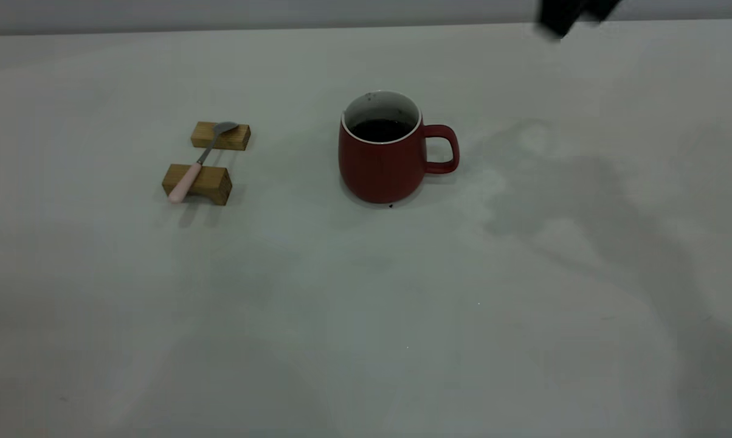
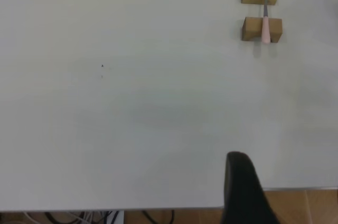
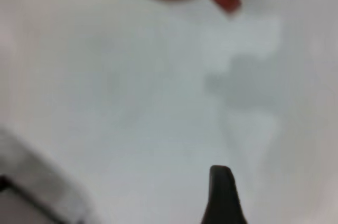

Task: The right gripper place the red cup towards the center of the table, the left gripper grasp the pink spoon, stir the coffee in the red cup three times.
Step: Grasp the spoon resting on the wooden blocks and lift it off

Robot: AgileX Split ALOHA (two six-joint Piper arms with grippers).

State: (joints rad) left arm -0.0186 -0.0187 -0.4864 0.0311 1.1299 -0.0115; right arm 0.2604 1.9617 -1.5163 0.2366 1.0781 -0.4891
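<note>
Red cup, rounded glossy ceramic, is seen mid-frame holding flat dark coffee; both grippers' fingers are parted.

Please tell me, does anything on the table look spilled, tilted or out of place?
Nothing stands out. The red cup stands upright, with the coffee inside and no spill visible around it. The pink spoon lies across two wooden blocks, which looks like a deliberate rest.

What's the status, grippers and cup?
Right gripper high at far right, clear of cup. Left gripper off-frame. Spoon on blocks, untouched. Nothing between.
</note>
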